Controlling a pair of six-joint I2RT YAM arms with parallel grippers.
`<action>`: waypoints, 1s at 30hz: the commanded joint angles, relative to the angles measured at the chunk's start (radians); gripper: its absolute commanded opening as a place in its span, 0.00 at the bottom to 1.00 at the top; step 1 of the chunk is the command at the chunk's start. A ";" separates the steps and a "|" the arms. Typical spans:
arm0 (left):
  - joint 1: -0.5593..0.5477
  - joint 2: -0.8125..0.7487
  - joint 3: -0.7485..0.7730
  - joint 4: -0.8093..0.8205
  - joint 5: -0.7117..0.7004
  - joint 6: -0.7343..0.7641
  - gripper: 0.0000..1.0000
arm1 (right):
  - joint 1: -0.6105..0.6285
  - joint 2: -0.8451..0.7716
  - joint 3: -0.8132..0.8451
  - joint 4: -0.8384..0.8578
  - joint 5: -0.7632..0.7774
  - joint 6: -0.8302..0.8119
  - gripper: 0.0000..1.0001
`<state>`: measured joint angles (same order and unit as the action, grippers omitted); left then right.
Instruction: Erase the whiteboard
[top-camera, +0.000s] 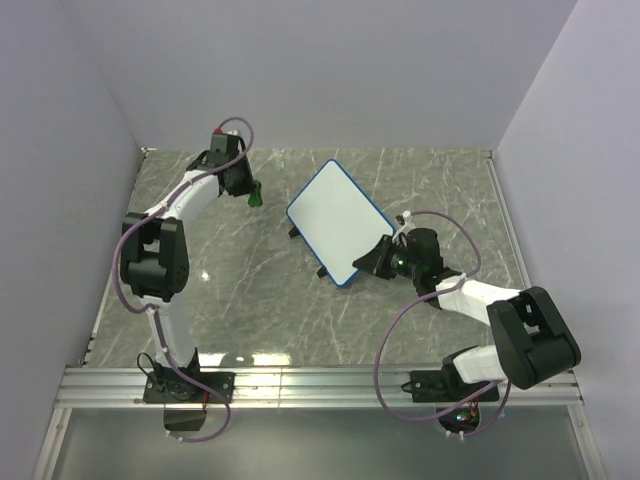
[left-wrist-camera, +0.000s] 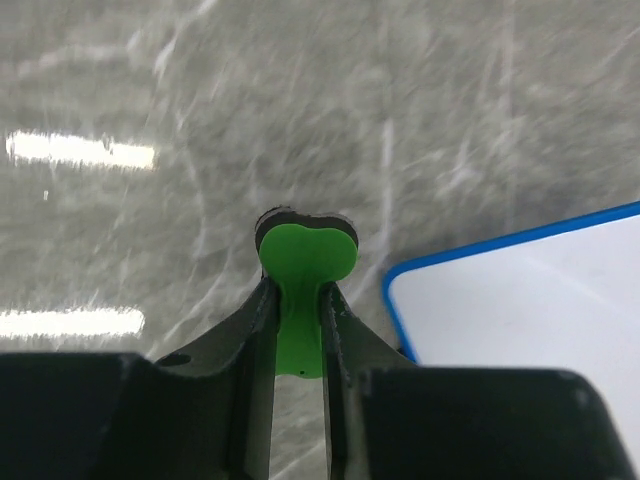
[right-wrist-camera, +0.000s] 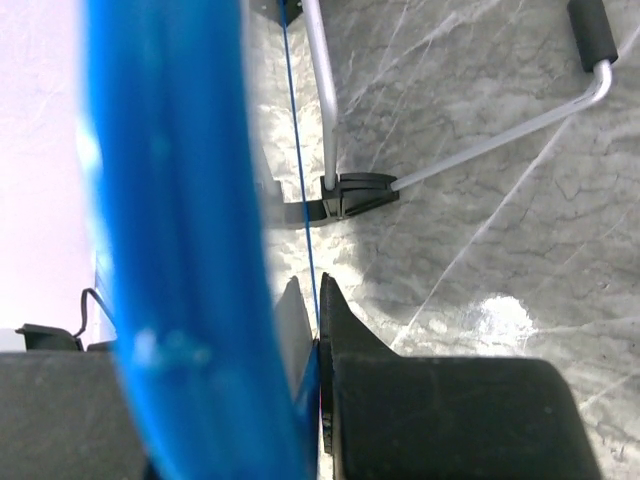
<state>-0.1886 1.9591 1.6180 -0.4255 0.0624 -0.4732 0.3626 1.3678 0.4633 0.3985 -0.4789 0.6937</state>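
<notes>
A blue-framed whiteboard (top-camera: 338, 220) stands tilted on wire legs mid-table; its white face looks blank. My right gripper (top-camera: 383, 258) is shut on its near right edge; in the right wrist view the blue frame (right-wrist-camera: 170, 240) fills the left and the jaws pinch the board's thin edge at my gripper (right-wrist-camera: 318, 330). My left gripper (top-camera: 250, 192) is shut on a green eraser (top-camera: 255, 199), held left of the board and apart from it. In the left wrist view the eraser (left-wrist-camera: 303, 290) sits between the fingers, with the board's corner (left-wrist-camera: 520, 310) to the right.
Grey marble tabletop (top-camera: 250, 290) with white walls on three sides. The board's wire stand (right-wrist-camera: 450, 150) with a black foam foot (right-wrist-camera: 592, 32) rests on the table behind it. A metal rail (top-camera: 320, 385) runs along the near edge.
</notes>
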 joint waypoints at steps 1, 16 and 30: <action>0.001 -0.048 -0.088 0.004 -0.042 0.034 0.00 | 0.035 0.025 -0.063 -0.207 -0.023 -0.005 0.04; 0.001 -0.126 -0.354 0.030 -0.059 0.062 0.46 | 0.035 -0.440 -0.058 -0.504 0.091 -0.020 0.90; -0.028 -0.343 -0.400 -0.024 -0.075 -0.019 0.99 | 0.035 -0.841 0.008 -0.884 0.111 -0.065 0.93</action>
<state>-0.1936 1.7111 1.2274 -0.4358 -0.0051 -0.4492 0.3904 0.5743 0.4248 -0.3752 -0.3737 0.6571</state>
